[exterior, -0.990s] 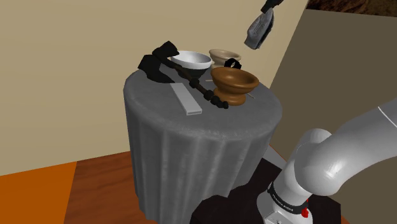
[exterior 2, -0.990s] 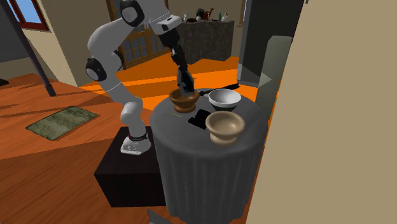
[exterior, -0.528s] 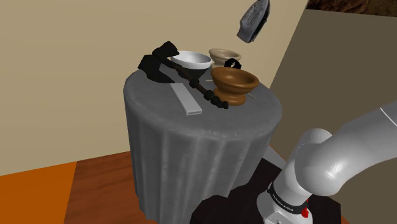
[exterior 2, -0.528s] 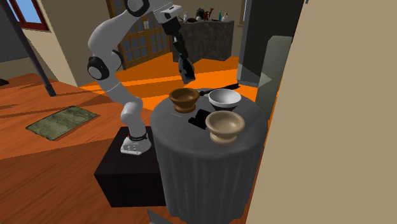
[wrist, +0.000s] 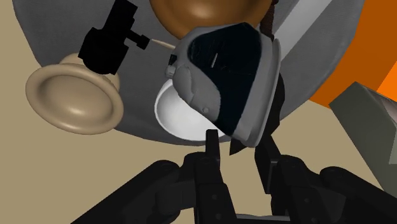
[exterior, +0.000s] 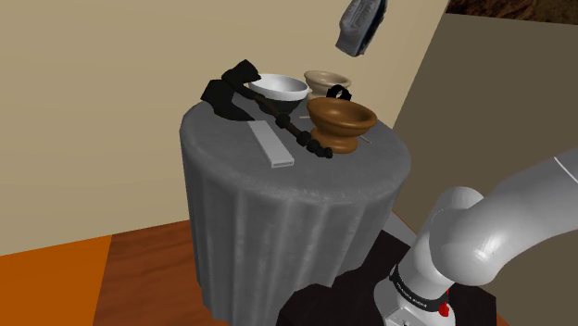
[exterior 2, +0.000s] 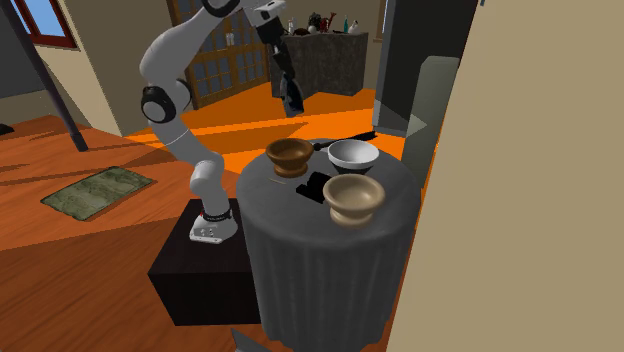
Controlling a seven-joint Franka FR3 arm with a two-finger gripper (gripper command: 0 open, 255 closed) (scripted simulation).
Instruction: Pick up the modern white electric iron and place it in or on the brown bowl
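— Where is the iron [exterior: 359, 26]?
— Clamped between the gripper [wrist: 236, 141] fingers, higher than a second ago, well above the brown bowl [exterior: 341, 119] on the draped table [exterior: 278, 213].
— Meaning?
— The lift seems finished. Lowering it into the bowl remains.

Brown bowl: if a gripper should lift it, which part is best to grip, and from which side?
Grip the brown bowl by its rim, from above, one finger inside and one outside. It stands upright on a narrow foot, mouth up, and its body looks too wide to span.
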